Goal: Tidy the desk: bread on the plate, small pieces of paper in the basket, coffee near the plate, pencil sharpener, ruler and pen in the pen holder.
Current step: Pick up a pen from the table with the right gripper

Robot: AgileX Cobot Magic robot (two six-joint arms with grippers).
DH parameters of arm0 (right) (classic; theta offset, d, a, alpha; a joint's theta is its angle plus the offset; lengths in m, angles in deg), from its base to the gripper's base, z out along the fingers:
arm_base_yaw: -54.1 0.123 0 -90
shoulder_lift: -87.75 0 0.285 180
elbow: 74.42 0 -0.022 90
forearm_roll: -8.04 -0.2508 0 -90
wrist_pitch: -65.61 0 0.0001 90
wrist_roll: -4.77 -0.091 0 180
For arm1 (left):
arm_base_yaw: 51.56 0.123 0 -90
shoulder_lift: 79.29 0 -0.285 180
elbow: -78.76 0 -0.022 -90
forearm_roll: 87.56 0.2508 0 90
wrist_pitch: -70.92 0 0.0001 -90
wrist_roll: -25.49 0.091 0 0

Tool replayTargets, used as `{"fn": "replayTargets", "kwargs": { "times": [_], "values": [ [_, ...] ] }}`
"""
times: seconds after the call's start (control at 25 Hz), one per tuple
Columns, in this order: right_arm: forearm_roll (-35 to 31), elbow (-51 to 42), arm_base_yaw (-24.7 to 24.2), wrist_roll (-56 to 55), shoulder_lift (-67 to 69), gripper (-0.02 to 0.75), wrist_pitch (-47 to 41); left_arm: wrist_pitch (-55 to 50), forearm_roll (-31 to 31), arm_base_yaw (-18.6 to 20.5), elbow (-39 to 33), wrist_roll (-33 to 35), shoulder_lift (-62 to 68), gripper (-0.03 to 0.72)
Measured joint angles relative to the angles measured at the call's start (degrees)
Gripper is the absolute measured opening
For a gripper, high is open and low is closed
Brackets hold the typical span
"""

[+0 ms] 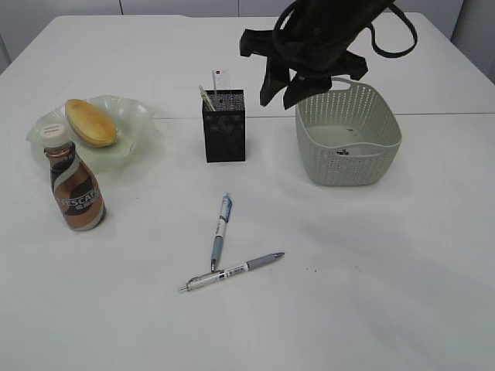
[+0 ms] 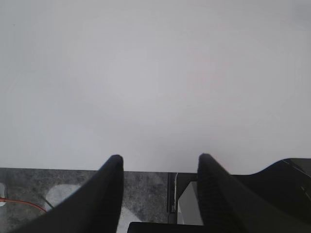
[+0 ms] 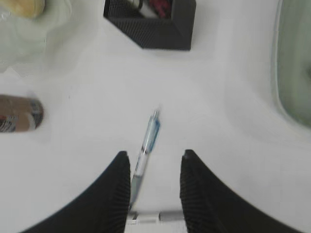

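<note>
Toward the worktop's (image 1: 402, 294) left edge, the bread (image 1: 90, 122) is already lying on the plate (image 1: 131, 147), with the coffee (image 1: 75, 189) standing just beside it. Mid-worktop, the pen holder (image 1: 224, 127) is carrying a ruler (image 1: 220, 79), while two pens (image 1: 221, 239) are waiting toward the near edge. The right gripper (image 3: 154, 179), jaws apart and empty, is hanging over the blue one, apparently lining up a pick. The basket (image 1: 348, 154) is sitting right. The left gripper (image 2: 159, 187) is idling, jaws apart, at the worktop's edge.
</note>
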State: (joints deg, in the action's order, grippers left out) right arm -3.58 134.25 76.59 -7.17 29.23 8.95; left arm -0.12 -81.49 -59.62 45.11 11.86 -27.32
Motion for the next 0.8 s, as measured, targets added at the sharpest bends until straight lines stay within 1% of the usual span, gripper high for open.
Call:
{"fn": "replayTargets", "kwargs": {
  "times": [0.12,0.2,0.28,0.48,0.6,0.72,0.8],
  "values": [
    [-3.69,0.49,0.22,0.62,-0.19,0.290,-6.60,-0.09,0.09,0.00,0.00,0.00,0.00,0.363],
    [-4.55,0.52,1.13,1.63,-0.28,0.322,-10.03,-0.09,0.09,0.00,0.00,0.00,0.00,0.363],
    [-4.94,0.52,2.45,1.89,-0.28,0.335,-12.67,-0.09,-0.50,0.00,0.00,0.00,0.00,0.363],
    [-5.64,0.52,3.46,2.11,-0.28,0.342,-13.83,-0.09,-2.92,0.00,0.00,0.00,0.00,0.362],
    [-6.75,0.58,3.46,0.99,0.21,0.342,-13.88,-0.09,-5.53,0.00,0.00,0.00,0.00,0.362],
    [-7.10,0.66,3.88,-3.95,1.05,0.343,-13.96,-0.09,-7.52,0.00,0.00,0.00,0.00,0.362],
    [-4.31,0.66,5.06,-8.28,1.43,0.343,-13.96,-0.09,-7.88,0.00,0.00,0.00,0.00,0.362]
  ]
}}
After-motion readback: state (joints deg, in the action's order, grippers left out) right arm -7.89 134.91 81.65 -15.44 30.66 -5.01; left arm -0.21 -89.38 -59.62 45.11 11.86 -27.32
